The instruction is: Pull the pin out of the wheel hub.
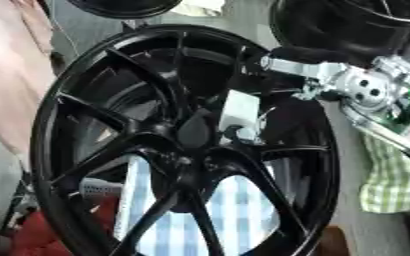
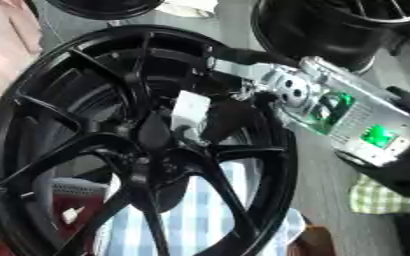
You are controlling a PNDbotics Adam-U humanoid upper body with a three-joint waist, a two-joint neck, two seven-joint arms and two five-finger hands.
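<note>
A large black spoked wheel (image 1: 47,125) fills both views, tilted, with its hub (image 1: 195,132) near the middle. A small pale rectangular piece (image 1: 240,111) stands just above and right of the hub centre; I cannot make out whether it is the pin. My right arm comes in from the upper right with its silver wrist (image 1: 359,91) over the rim. Its black right hand (image 2: 230,117) reaches in between the spokes and ends right beside the pale piece. Black on black hides how the hand sits on it. My left hand shows in neither view.
Two more black wheels stand at the top: one (image 1: 125,6) at the left, one (image 1: 357,20) at the right. A blue-and-white checked cloth (image 1: 235,210) lies under the wheel, a green checked cloth (image 1: 392,180) at the right, something red (image 1: 33,235) at the lower left.
</note>
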